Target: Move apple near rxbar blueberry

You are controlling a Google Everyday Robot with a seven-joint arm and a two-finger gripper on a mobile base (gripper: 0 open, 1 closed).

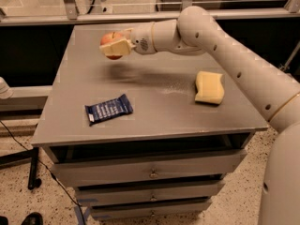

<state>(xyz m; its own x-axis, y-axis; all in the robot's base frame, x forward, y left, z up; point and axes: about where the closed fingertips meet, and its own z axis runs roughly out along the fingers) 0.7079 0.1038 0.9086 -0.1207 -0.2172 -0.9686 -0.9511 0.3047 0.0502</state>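
The apple (111, 38) is red-orange and round, held in my gripper (115, 46) above the back left part of the grey table (154, 111). The gripper's pale fingers are shut around the apple, and a shadow lies on the table below it. The rxbar blueberry (108, 109), a dark navy wrapper with white lettering, lies flat near the table's front left, well in front of and below the apple. My white arm (225, 46) reaches in from the right.
A pale yellow sponge (209, 87) lies on the right side of the table. Drawers (150, 172) sit below the tabletop. A rail and glass panel run behind the table. A dark stand foot is on the floor at the left.
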